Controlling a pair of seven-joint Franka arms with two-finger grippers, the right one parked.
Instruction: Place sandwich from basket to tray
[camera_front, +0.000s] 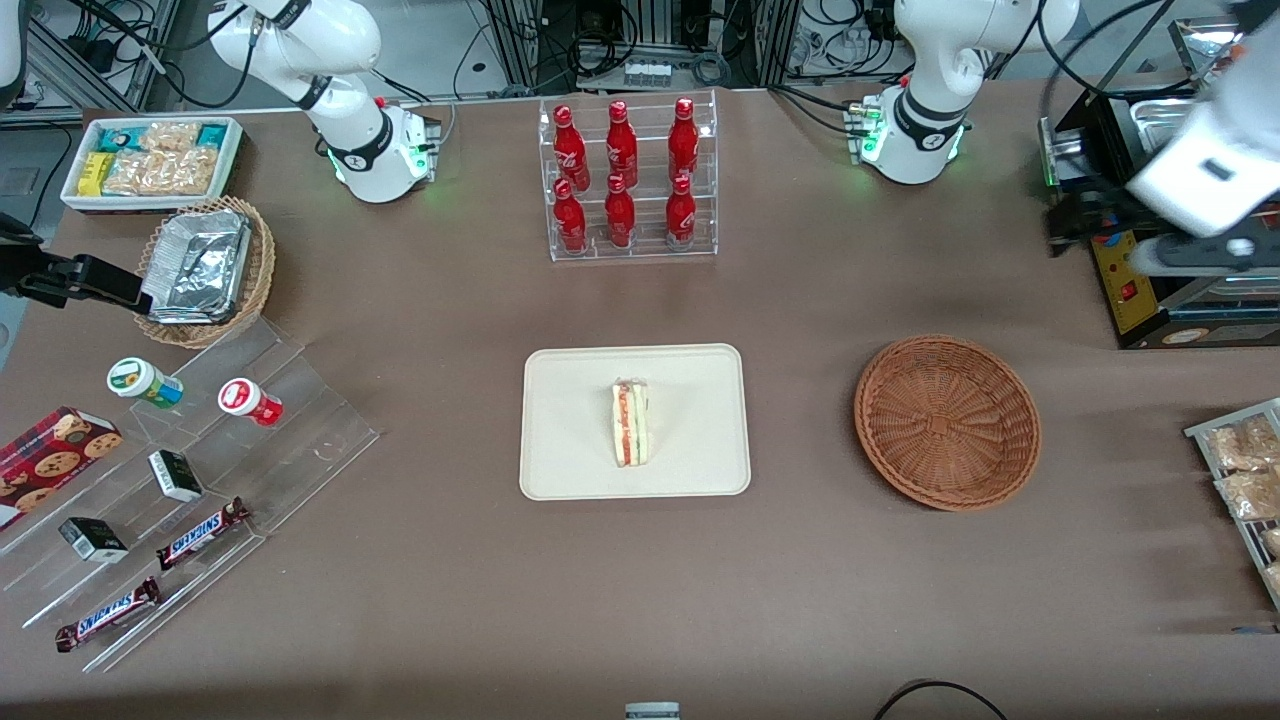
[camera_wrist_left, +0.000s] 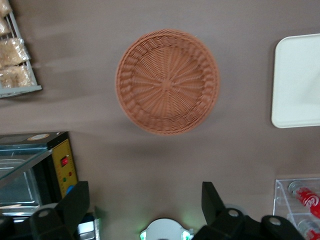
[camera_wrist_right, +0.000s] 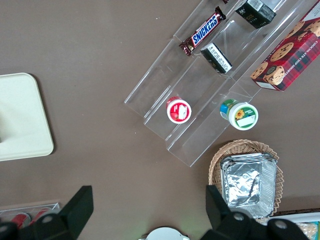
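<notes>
I see the left gripper (camera_wrist_left: 145, 200) raised high with its two black fingers (camera_wrist_left: 75, 202) spread wide, nothing between them. Lower down and to its left in the front view, nearer the front camera, sits the round reddish-brown wicker basket (camera_front: 947, 421), bare inside. The triangular white-bread sandwich (camera_front: 631, 422) with red and green filling lies on the flat cream rectangular tray (camera_front: 570, 450), well away from the gripper, toward the parked arm's end of the table.

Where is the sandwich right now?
In the front view the sandwich lies on the tray; the basket beside it holds nothing. The open gripper hovers high near the basket.
</notes>
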